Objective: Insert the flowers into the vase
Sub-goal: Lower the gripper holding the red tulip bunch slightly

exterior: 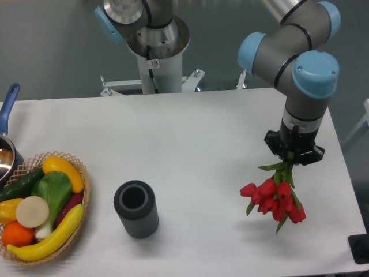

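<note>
Your big white table (190,127) holds a basket (81,222) of pretend food on the left. The grey vase (136,209) stands next to it with nothing inside. Far off on the right, your gripper (293,154) pinches the stems, and the flowers (273,199) hang heads down above the table. Picking up looks done. Carrying them over and putting them in is left.

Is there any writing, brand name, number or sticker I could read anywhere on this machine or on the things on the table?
No text can be read.
Small sticker on the robot's white base column: has a red mark, too small and blurred to read.
Arm, hand, flowers, vase, basket and saucepan: no lettering visible.
</note>
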{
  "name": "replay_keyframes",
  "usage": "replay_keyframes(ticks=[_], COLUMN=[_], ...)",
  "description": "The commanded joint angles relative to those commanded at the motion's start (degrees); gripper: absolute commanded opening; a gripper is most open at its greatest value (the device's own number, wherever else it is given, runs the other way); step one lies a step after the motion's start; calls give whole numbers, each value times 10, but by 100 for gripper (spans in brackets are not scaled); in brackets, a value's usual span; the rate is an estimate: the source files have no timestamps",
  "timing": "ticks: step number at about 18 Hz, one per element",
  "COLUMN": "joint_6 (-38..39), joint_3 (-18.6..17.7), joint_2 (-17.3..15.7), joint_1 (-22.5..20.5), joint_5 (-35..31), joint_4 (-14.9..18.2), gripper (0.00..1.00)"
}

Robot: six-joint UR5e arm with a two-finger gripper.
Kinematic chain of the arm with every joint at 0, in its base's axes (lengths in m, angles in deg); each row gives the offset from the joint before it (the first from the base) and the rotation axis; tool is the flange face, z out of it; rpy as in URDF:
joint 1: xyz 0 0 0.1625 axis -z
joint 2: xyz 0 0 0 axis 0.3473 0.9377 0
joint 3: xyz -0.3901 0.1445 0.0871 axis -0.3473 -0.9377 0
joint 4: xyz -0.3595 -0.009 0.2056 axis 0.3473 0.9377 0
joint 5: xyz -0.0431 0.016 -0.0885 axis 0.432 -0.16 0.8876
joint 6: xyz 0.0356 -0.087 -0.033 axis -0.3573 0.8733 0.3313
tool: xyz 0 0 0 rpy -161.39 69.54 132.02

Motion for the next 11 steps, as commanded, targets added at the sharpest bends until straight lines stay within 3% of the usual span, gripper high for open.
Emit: replay_keyframes(ticks=[5,11], joint_6=[5,67], joint_3=[3,19], joint_2=[-4,-17], joint_1=[9,27], joint_5=[16,134], joint_4=[-2,-20], gripper=[0,0])
